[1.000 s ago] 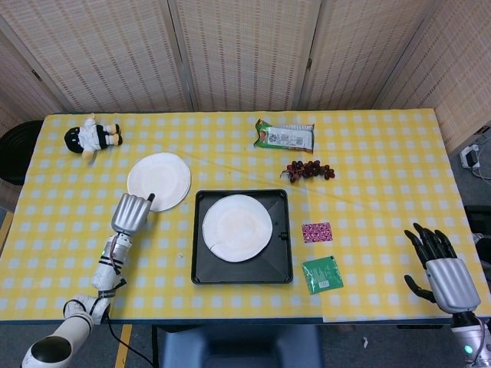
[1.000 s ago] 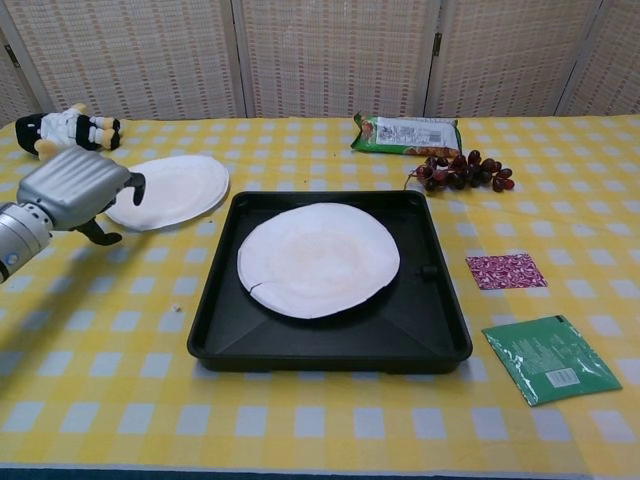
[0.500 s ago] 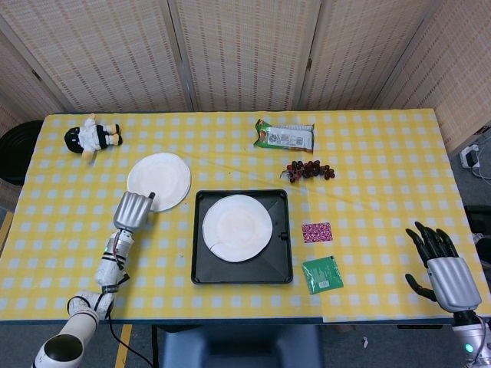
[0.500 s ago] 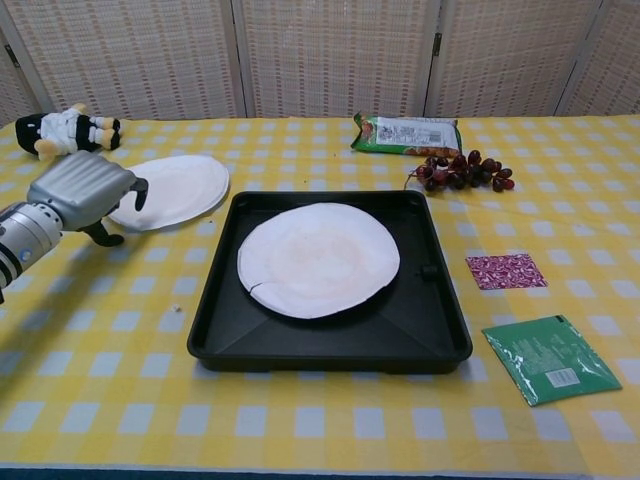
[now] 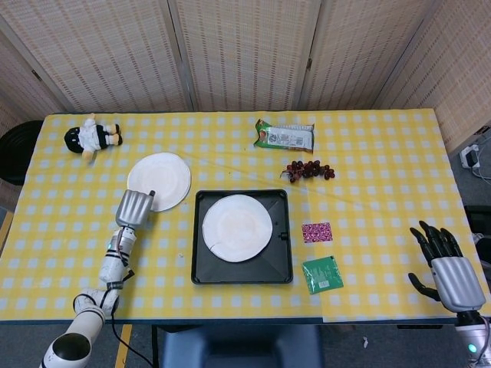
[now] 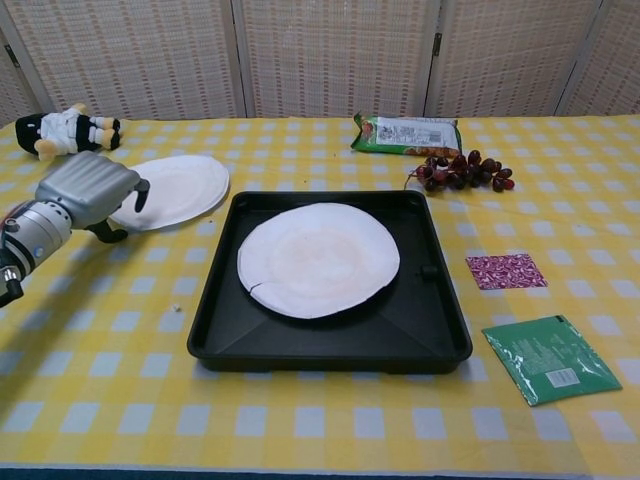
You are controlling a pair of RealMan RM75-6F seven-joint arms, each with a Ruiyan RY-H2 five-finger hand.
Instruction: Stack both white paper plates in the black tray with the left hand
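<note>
Plates: one in tray (image 6: 440, 335) | one (image 6: 170, 188) on table

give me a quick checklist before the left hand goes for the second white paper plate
1. One white paper plate already lies in the black plastic tray: ok.
2. Second white paper plate lies flat on the yellow checked tablecloth, nothing on it: ok.
3. Left hand at that plate's near edge: ok.
4. Left hand has a grip on the plate: cannot tell; fingers curl over the rim.
5. Path from plate to tray free of objects: ok.
6. Right hand far from the tray: ok.
</note>
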